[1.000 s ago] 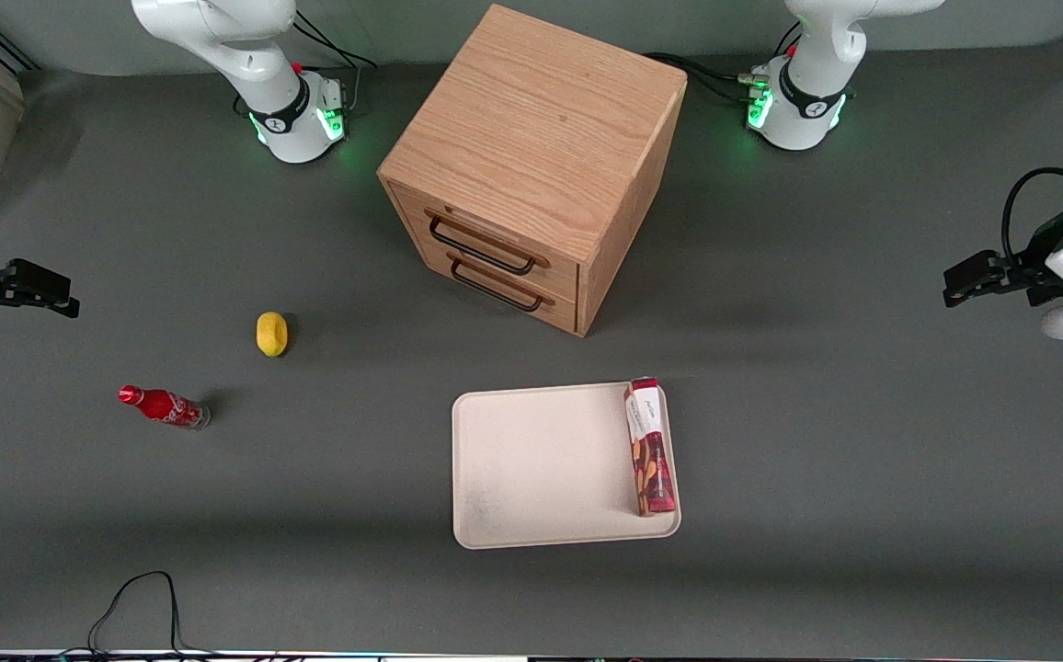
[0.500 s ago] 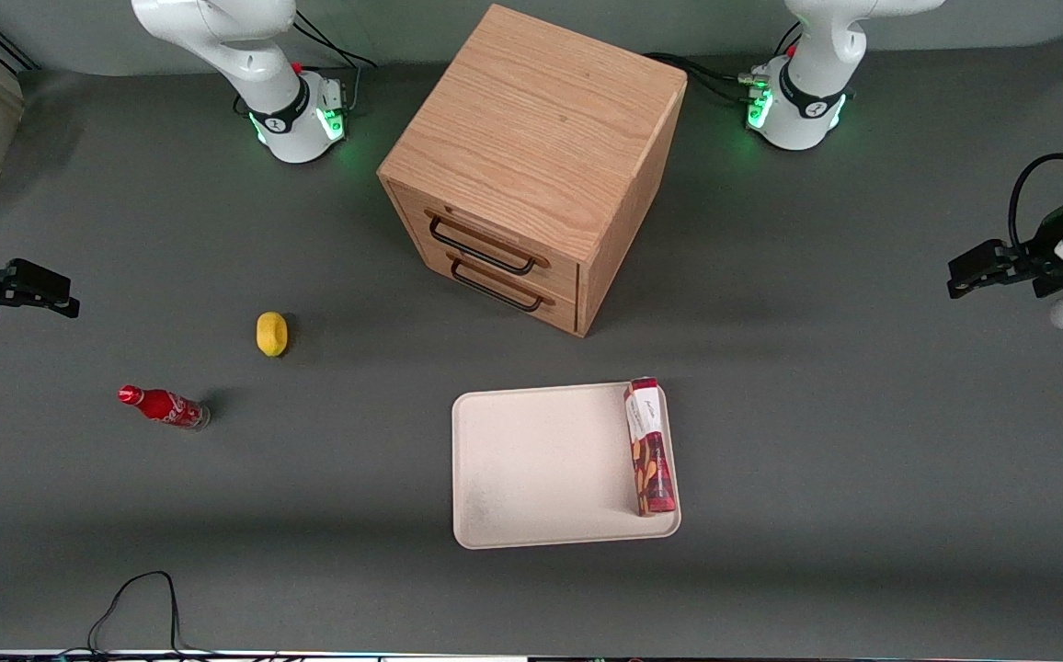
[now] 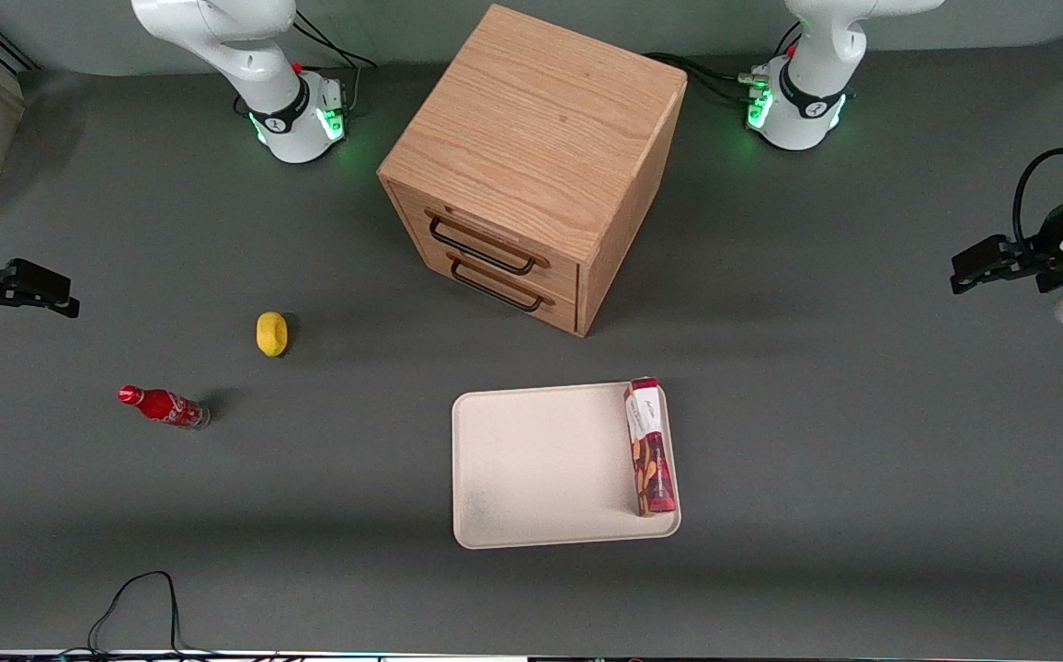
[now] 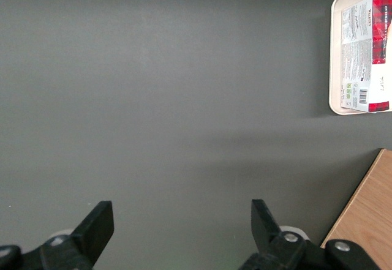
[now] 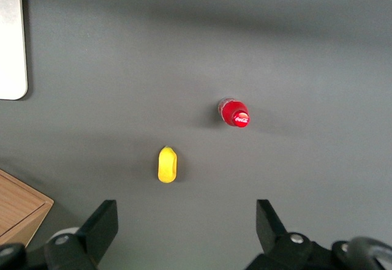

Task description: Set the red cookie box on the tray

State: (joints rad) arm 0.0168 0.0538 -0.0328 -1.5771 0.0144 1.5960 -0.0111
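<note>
Seeing gripper (image 3: 965, 277) at frame's right edge, jaws apart, empty, well away from red cookie box (image 3: 650, 447) lying on tray (image 3: 531, 460).

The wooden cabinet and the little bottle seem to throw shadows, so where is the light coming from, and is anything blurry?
Front view: soft shadows spread beside the cabinet and the red soda bottle, so lighting looks diffuse, from overhead. Left wrist view: the open gripper shows sharp over bare table, with the red cookie box on the tray readable, no glare.

Grey table (image 3: 862, 460) carrying tray (image 3: 541, 460), wooden drawer cabinet (image 3: 531, 156), lemon (image 3: 271, 333), soda bottle (image 3: 164, 406)
</note>
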